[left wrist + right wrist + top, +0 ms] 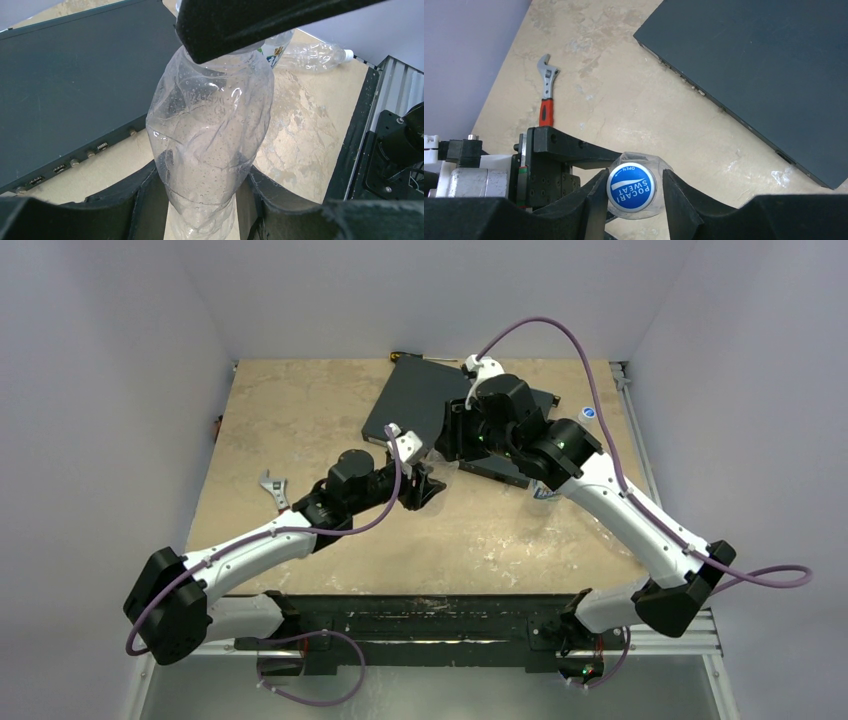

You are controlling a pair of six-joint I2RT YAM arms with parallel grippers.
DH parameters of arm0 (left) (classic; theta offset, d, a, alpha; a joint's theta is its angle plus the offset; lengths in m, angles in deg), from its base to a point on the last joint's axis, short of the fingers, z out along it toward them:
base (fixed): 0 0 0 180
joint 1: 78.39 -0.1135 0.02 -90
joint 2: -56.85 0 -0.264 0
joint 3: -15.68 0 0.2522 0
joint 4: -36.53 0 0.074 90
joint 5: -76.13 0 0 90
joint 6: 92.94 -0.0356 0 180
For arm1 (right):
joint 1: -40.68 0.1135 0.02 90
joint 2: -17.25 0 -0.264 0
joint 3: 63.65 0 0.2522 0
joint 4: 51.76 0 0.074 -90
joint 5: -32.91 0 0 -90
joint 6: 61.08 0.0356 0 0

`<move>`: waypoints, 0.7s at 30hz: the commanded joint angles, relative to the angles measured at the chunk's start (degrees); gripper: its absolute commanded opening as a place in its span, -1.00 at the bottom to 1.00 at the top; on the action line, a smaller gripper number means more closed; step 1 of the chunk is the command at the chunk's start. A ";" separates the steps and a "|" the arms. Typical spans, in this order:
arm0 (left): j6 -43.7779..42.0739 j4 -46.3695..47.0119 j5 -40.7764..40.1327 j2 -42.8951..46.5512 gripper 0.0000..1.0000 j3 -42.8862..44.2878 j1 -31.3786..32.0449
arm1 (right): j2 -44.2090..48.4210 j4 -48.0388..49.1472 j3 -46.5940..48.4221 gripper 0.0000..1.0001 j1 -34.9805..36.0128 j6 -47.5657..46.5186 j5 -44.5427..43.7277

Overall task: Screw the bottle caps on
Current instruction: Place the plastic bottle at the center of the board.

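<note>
Bottle cap and bottle are together at this moment: the round blue plastic cap with white lettering [631, 187] sits on the neck of the clear thin-walled plastic bottle [210, 135], near the middle of the beige table [300, 410] in the overhead view.

Going left to right there, the red-handled silver wrench [275, 490] lies at about 9 o'clock, well apart from the work. Next, the left gripper [205, 200] has its jaws closed onto the bottle's lower body, one pad on each side, with the neck pointing toward the other arm. The right gripper [634, 192] meets it from about 1 o'clock, jaws narrowed around the cap. In its wrist view the 9 o'clock finger touches the rim, but a sliver of clear plastic shows beside the 3 o'clock finger, so whether the cap is truly pinched cannot be told.

The flat black box [420, 405] lies at 12 o'clock, and a second blue cap [588, 413] sits on another upright bottle at 2 o'clock.

The bottle looks empty, light and slick. Its dented walls would likely buckle or twist under a hard squeeze, so a hold low on the stiffer body seems safest. The cap looks small and rigid, best taken across its rim, square to the neck
</note>
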 commanded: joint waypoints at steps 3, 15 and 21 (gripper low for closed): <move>-0.96 4.40 0.90 0.36 -0.99 0.00 0.09 | -0.25 -0.71 0.25 -0.36 0.15 -0.64 -0.63; 2.91 -2.18 -8.50 5.86 0.75 0.88 -0.44 | 4.82 0.13 -9.87 -1.00 -7.60 -0.13 -8.68; 1.67 -7.54 -9.65 9.83 0.89 2.00 -2.24 | 8.14 6.36 -18.44 -1.00 -9.59 0.57 -13.95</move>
